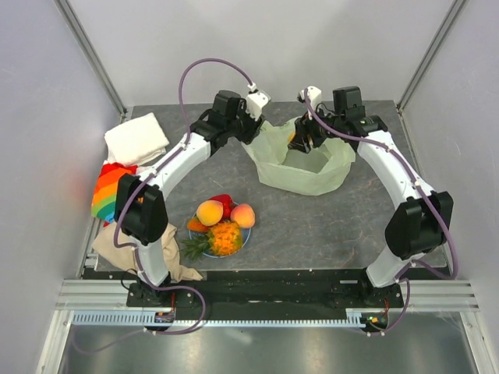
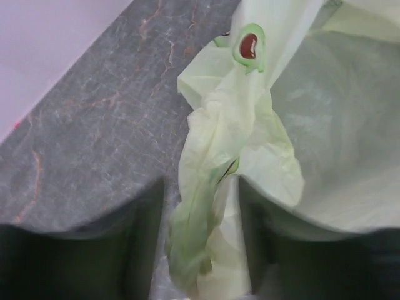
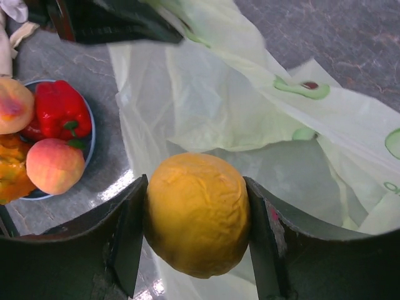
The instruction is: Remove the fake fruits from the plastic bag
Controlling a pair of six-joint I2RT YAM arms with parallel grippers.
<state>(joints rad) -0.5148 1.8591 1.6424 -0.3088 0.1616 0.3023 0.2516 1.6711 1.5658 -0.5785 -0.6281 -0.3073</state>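
Note:
The pale yellow-green plastic bag [image 1: 300, 167] lies open at the back of the table. My right gripper [image 3: 197, 215] hangs over its mouth, opening around a yellow-orange round fake fruit [image 3: 197, 206] that sits between both fingers. At the bag's left rim my left gripper [image 2: 201, 209] is open, with a bunched fold of the bag [image 2: 206, 187] loose between its fingers. A light-blue plate [image 1: 245, 236] nearer the arms holds a pineapple [image 1: 224, 238], a peach [image 1: 242, 215], a yellow-orange fruit [image 1: 209, 212] and a red pepper [image 1: 224, 201].
A folded white cloth [image 1: 136, 139] lies at the back left. A rainbow-striped item [image 1: 109, 191] sits below it, and a beige cloth [image 1: 152, 249] lies by the left arm's base. Walls enclose the table on three sides.

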